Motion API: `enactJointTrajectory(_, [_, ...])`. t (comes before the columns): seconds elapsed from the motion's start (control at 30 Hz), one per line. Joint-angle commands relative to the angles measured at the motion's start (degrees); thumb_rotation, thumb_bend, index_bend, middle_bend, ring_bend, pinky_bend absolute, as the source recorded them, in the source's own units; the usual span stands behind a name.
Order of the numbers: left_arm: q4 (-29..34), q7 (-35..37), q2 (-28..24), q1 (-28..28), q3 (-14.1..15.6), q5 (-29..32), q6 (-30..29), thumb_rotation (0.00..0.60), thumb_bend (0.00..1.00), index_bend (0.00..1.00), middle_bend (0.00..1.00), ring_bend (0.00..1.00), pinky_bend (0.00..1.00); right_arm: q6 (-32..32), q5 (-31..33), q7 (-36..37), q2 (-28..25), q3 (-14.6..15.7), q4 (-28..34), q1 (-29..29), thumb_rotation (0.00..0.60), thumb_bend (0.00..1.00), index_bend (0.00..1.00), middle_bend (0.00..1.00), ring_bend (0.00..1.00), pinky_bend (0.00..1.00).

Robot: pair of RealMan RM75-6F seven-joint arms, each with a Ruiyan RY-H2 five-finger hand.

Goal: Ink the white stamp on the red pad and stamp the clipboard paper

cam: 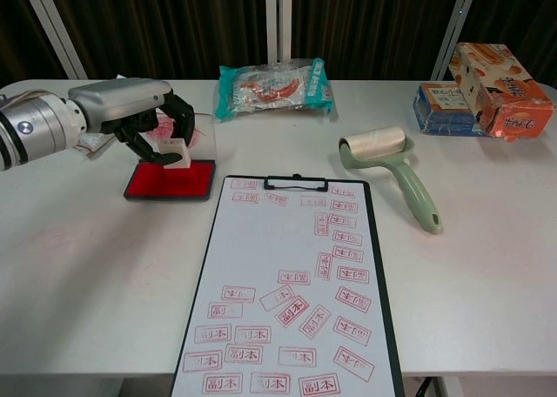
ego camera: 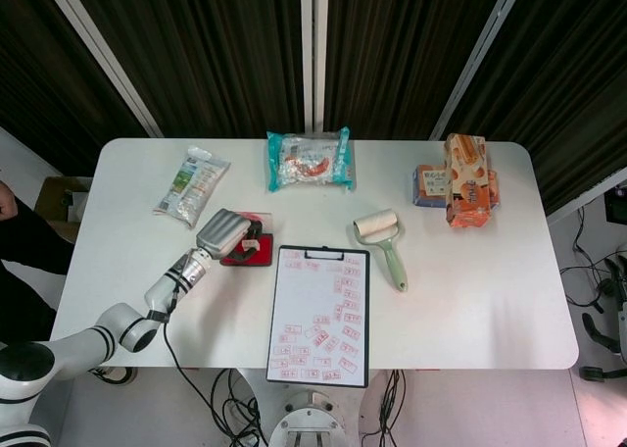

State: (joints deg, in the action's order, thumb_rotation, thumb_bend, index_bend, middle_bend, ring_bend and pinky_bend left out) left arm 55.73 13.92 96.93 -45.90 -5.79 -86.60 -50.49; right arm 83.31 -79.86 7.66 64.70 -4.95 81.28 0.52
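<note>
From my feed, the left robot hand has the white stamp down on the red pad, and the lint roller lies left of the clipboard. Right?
Not quite. The lint roller lies to the right of the clipboard, not the left; the chest view shows it clearly. The rest holds: the left robot hand grips the white stamp over the red pad, seemingly resting on it.

Bench (ego camera: pixel 490 300): plain white.
Pad (cam: pixel 171 181): red ink face, black rim.
Stamp (cam: pixel 176 156): white.
Hand (cam: pixel 130 110): silver-grey shell, black fingers.
Clipboard (cam: pixel 383 310): black edge and clip; paper (cam: pixel 261 258) white, scattered with red boxed stamp marks.
Roller (cam: pixel 396 175): pale green handle, cream roll.
Pouch (cam: pixel 274 88): teal ends, clear middle, red print.
Boxes (cam: pixel 500 88): orange and white, one blue-sided.
Curtain (ego camera: pixel 196 45): dark brown.
</note>
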Motion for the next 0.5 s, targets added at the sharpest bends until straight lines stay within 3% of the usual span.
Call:
enactJointTrajectory(0.03, [-1.50,0.94,0.75,-0.31,0.40,0.13,0.08,0.600,0.41,0.67,0.69,1.00,1.00,0.02,0.02,-0.01,-0.03,-0.03,0.02,0.00,0.600,0.24,0.00,0.00,0.00,0.00])
enactJointTrajectory(0.5, [-4.58,4.18,2.49,-0.64,1.44,0.92,0.78,0.600,0.41,0.67,0.68,1.00,1.00,0.05,-0.51,-0.35,0.65,0.23,-0.27,-0.11,0.600,0.23,0.00,0.00,0.00,0.00])
